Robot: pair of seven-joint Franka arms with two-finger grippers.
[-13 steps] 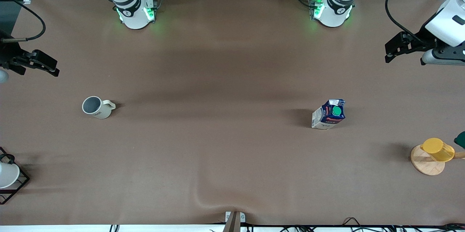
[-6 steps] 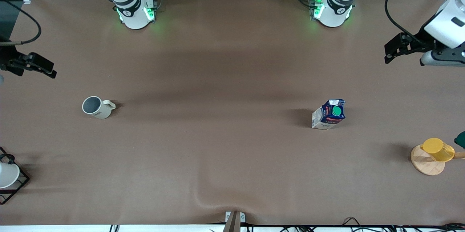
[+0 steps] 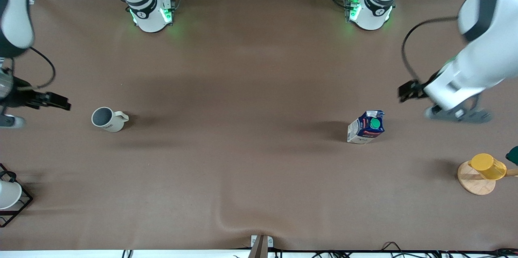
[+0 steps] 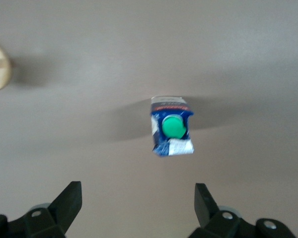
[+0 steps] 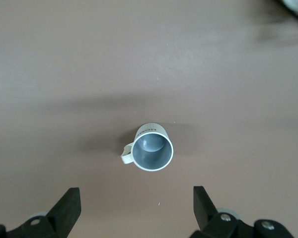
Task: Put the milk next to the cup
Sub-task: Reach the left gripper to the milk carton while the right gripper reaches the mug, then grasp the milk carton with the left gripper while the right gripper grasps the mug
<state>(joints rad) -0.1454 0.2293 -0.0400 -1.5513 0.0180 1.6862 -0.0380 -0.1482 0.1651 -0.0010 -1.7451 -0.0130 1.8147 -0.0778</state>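
The milk (image 3: pixel 366 127) stands upright on the table toward the left arm's end, its green cap (image 4: pixel 173 126) showing. The cup (image 3: pixel 107 119) stands upright toward the right arm's end, well apart from the carton. The left gripper (image 4: pixel 138 204) hangs over bare table near the milk, fingers spread wide and empty. The right gripper (image 5: pixel 137 207) hangs near the cup, likewise spread and empty.

A robotics lab: 2 arm bases (image 3: pixel 150 14) bolted to a brown-covered table (image 3: pixel 251 177)
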